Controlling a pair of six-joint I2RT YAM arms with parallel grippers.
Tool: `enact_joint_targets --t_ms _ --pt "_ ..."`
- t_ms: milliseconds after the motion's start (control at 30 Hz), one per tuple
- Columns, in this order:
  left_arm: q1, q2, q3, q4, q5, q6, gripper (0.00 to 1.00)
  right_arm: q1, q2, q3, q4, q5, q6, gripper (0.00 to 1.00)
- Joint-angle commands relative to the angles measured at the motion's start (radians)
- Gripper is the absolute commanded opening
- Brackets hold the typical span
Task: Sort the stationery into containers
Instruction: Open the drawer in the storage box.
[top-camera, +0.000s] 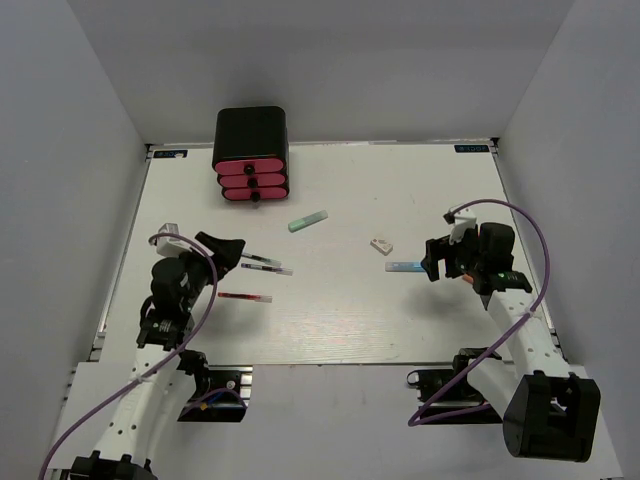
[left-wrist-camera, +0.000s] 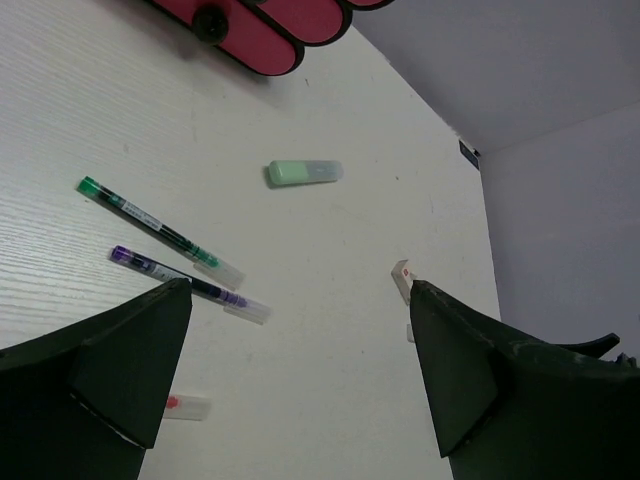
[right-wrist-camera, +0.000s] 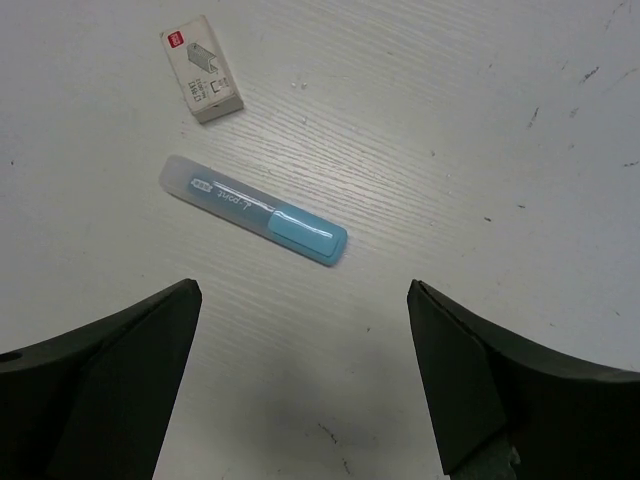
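Observation:
The black cabinet with three shut pink-red drawers stands at the table's back edge, left of centre; a drawer front shows in the left wrist view. A mint-green bar, a white box of staples, a light-blue bar, two dark pens and a red pen lie on the table. My left gripper is open and empty beside the pens. My right gripper is open and empty, just right of the light-blue bar.
The white table is walled by grey panels at left, right and back. Purple cables loop over both arms.

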Motion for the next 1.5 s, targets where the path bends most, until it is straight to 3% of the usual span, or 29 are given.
enact_joint_targets --t_ms 0,267,333,367,467,500,533,600,633,667,700,733,833,967,1100,1467 --pt "0.002 0.028 -0.007 0.031 0.007 -0.032 1.00 0.000 -0.002 0.059 -0.005 -0.056 -0.029 0.90" --pt "0.002 0.242 0.097 0.072 -0.004 -0.053 1.00 0.003 -0.006 0.093 -0.127 -0.082 -0.248 0.90" --pt "0.002 0.292 0.117 0.109 -0.004 -0.053 0.93 0.003 -0.006 0.100 -0.126 -0.076 -0.273 0.90" --pt "0.002 0.316 0.133 0.152 -0.004 -0.053 0.88 0.003 -0.008 0.102 -0.127 -0.087 -0.296 0.90" --pt "0.002 0.415 0.156 0.232 -0.004 -0.053 0.60 0.000 -0.002 0.099 -0.154 -0.166 -0.351 0.90" --pt "0.002 0.439 0.156 0.285 -0.004 -0.053 0.44 0.001 -0.003 0.093 -0.140 -0.191 -0.339 0.90" --pt "0.002 0.492 0.165 0.308 -0.004 -0.088 0.38 0.001 0.001 0.082 -0.132 -0.279 -0.338 0.90" --pt "0.016 0.549 0.165 0.402 0.016 -0.113 0.29 0.006 0.007 0.064 -0.120 -0.341 -0.354 0.66" --pt "0.016 0.603 0.179 0.431 0.016 -0.113 0.29 0.004 0.011 0.056 -0.102 -0.391 -0.318 0.55" --pt "0.016 0.632 0.189 0.456 0.007 -0.113 0.31 0.007 0.014 0.035 -0.059 -0.401 -0.283 0.31" --pt "0.016 0.663 0.217 0.498 0.007 -0.113 0.47 0.012 0.017 0.028 -0.022 -0.407 -0.252 0.22" --pt "0.016 0.695 0.234 0.522 0.016 -0.125 0.51 0.013 0.020 0.021 0.003 -0.401 -0.233 0.17" --pt "0.016 0.824 0.320 0.583 0.028 -0.136 0.64 0.021 0.024 -0.013 0.087 -0.389 -0.170 0.25" --pt "0.016 0.947 0.412 0.628 0.048 -0.145 0.70 0.023 0.034 -0.033 0.133 -0.386 -0.166 0.27" --pt "0.016 1.016 0.516 0.580 0.039 -0.112 0.71 0.055 0.040 -0.042 0.168 -0.381 -0.152 0.28" --pt "0.016 1.137 0.630 0.559 0.039 -0.056 0.66 0.064 0.089 -0.019 0.202 -0.372 -0.135 0.28"
